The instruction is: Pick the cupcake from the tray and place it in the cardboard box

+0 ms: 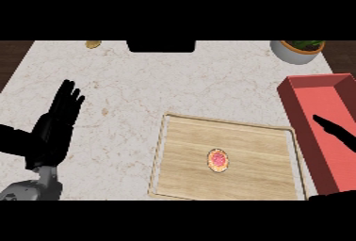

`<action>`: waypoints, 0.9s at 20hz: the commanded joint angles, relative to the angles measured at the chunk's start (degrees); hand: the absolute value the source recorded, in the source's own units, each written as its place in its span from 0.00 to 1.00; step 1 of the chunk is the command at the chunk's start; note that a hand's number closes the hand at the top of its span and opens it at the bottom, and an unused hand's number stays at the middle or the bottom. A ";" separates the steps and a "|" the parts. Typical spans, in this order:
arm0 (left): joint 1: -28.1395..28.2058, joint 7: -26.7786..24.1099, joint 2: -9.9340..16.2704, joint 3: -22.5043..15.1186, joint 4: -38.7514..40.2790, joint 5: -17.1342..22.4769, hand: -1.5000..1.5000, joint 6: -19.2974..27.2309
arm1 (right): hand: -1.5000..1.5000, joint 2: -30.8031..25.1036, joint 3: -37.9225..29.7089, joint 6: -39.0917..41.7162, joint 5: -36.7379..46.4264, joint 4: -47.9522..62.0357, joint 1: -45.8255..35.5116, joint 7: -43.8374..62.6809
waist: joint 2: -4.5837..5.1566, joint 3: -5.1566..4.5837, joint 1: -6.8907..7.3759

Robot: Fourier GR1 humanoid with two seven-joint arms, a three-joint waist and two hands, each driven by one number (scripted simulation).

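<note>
A small cupcake (218, 160) with pink icing sits near the middle of a wooden tray (188, 141). A red box (309, 89) lies along the right edge, to the right of the tray. My left hand (54, 127) rests open at the left, fingers straight and pointing away, well apart from the tray. Only a black finger of my right hand (334, 129) shows at the right edge, lying over the red box; the remainder is cut off by the view's edge.
A white pot with a green plant (299, 49) stands at the back right. A black object (161, 45) sits at the back middle, and a small tan item (93, 44) at the back left. Marble counter (139, 84) surrounds the tray.
</note>
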 commanded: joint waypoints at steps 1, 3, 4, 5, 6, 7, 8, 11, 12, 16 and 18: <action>0.52 1.21 -0.82 -0.25 -1.93 -0.64 0.50 0.69 | 0.00 -1.99 0.26 5.60 -4.00 -8.96 -1.55 12.50 | 0.07 0.13 -0.12; -0.29 2.35 -2.16 -2.04 -1.66 -2.02 0.50 1.78 | 0.00 0.06 2.71 4.89 -4.70 -14.67 -3.90 19.29 | 0.08 0.13 -0.16; -2.14 0.26 -0.72 1.77 2.34 0.52 0.50 -1.04 | 0.00 3.36 4.59 4.36 -4.46 -11.04 -9.65 21.78 | 0.30 0.13 0.36; -1.04 1.54 -1.67 -0.46 0.33 -2.28 0.50 1.05 | 0.00 4.41 5.67 3.85 -2.94 -14.91 -6.50 22.33 | 0.16 0.16 -0.02; -1.78 1.72 -2.03 -0.05 -0.55 -1.37 0.50 0.43 | 0.00 4.20 3.67 6.43 -6.31 -13.63 -9.29 23.73 | 0.19 0.17 0.10; 1.03 0.12 -0.05 2.56 0.55 1.28 0.50 -3.09 | 0.00 5.93 5.78 4.77 -4.63 -15.61 -11.19 27.27 | 0.20 0.14 0.34; -4.13 0.03 -2.41 0.57 3.96 -2.09 0.50 -0.55 | 0.00 7.51 6.47 5.99 -3.81 -12.96 -13.77 27.81 | 0.27 0.16 0.11; -3.02 1.50 -1.83 1.98 2.01 -2.03 0.50 -1.30 | 0.00 11.49 7.93 6.12 -1.01 -15.69 -14.33 32.45 | 0.17 0.18 -0.01; 1.73 -1.99 -2.96 0.92 0.70 -2.58 0.50 -2.18 | 0.00 13.46 10.04 5.79 2.87 -12.50 -15.20 31.20 | 0.18 0.18 0.22; -2.39 0.16 -1.10 5.21 3.53 -0.41 0.50 -4.21 | 0.00 14.45 9.77 8.10 5.76 -12.45 -13.82 35.12 | 0.19 0.18 -0.13; 2.00 0.25 -2.35 3.49 -1.09 -1.98 0.50 -3.76 | 0.00 18.77 10.25 9.22 5.67 -10.19 -19.68 39.75 | 0.18 0.19 0.21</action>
